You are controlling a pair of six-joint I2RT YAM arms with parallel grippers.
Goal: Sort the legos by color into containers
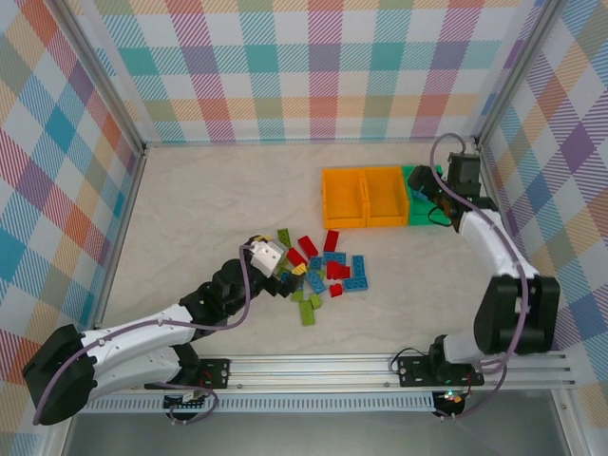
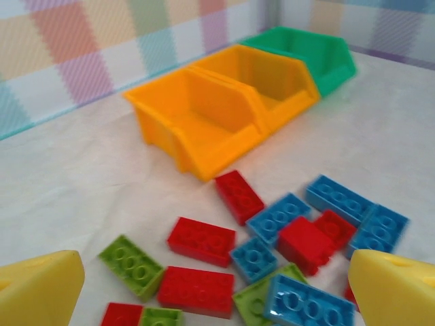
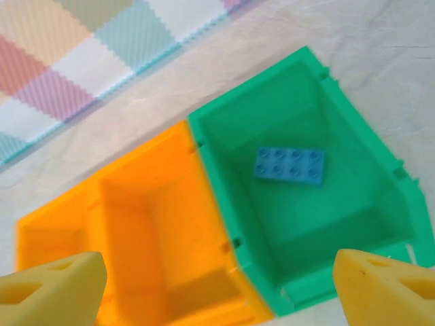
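I saw the blue 2x4 brick [image 3: 290, 166] flat, studs up, in the green bin [image 3: 367, 224], long axis left-right on R wrist cam, skewed to the walls. Glossy plastic. R gripper [image 3: 217, 285] gaped empty above it. L gripper [image 2: 217, 285] was spread wide over the loose legos [image 2: 272, 244].

Pastel plaid walls [image 1: 323, 66], pale marbled tabletop [image 1: 218, 199], aluminium front rail [image 1: 332, 367]

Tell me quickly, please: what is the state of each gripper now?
Left gripper: open, holding nothing, over the loose legos.
Right gripper: open, holding nothing, above the green bin.
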